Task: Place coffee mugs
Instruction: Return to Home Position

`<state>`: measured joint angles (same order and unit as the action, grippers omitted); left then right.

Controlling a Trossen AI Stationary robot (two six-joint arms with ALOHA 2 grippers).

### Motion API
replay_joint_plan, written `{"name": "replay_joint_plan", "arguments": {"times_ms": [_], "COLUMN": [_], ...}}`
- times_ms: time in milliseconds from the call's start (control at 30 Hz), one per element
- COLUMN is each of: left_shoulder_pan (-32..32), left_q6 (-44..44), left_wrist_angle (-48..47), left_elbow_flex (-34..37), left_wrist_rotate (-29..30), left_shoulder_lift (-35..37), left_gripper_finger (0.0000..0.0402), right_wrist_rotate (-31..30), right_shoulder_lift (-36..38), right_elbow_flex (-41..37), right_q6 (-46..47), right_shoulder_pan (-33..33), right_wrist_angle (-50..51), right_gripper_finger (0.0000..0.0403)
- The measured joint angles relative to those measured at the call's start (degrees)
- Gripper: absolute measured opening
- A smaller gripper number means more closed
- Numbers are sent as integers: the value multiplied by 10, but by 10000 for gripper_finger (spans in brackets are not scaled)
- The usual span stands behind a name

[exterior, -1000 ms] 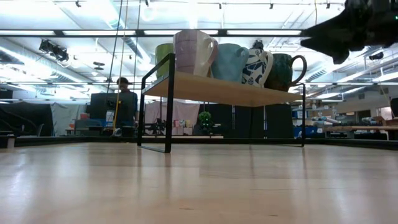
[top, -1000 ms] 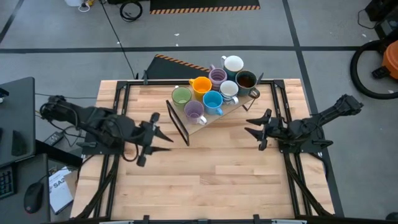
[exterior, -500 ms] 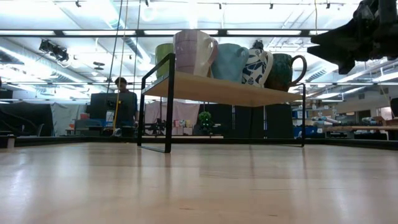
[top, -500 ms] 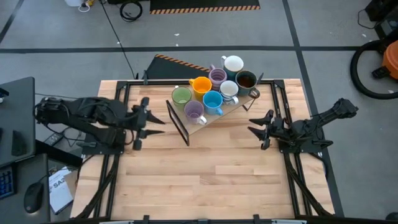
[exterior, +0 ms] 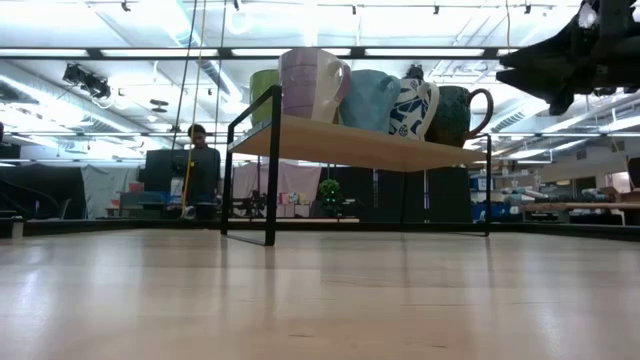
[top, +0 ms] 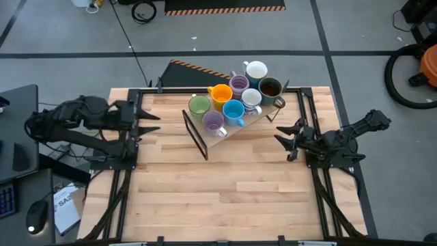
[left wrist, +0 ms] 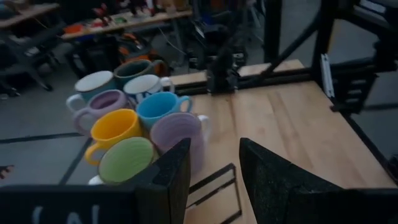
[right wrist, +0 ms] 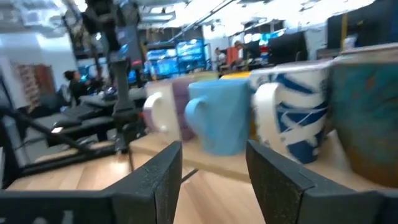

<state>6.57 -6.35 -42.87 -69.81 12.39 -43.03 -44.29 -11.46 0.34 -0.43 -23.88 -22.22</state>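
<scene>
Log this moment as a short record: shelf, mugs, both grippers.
shelf: black-framed wooden shelf, far middle of the table
mugs on shelf: eight, clustered; green mug, orange mug, blue mug, near purple mug, far purple mug, white mug, patterned mug, dark mug
left gripper: open, empty, over the table's left side
right gripper: open, empty, right of the shelf

The left arm sat folded at the worktop's (top: pixel 225 195) left edge, with the left gripper (top: pixel 148 122) empty, fingers apart, pointing inward. The right gripper (top: pixel 287 141) hung raised near the right edge, fingers likewise apart, empty.
</scene>
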Motion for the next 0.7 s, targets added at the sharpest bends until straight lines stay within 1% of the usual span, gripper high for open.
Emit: {"name": "replay_joint_plan", "arguments": {"times_ms": [100,167,333,500,700], "left_shoulder_pan": [-12,-18,-29,-29,-29], "left_q6": [-1,5,37,81,120], "left_wrist_angle": [36,49,95,154,235], "left_elbow_flex": [58,100,204,296,391], "left_wrist_rotate": [0,0,0,0,5], "left_shoulder_lift": [48,83,171,252,321], "left_gripper_finger": [142,142,142,142,142], "right_wrist_rotate": [-20,-22,-19,-43,-42], "right_shoulder_lift": [11,19,49,86,94], "right_elbow_flex": [3,3,3,3,4], "right_q6": [-22,-35,-75,-132,-132], "right_shoulder_pan": [0,0,0,0,0], "right_wrist_angle": [-12,-19,-30,-77,-95], "right_gripper_finger": [179,172,155,144,145]}}
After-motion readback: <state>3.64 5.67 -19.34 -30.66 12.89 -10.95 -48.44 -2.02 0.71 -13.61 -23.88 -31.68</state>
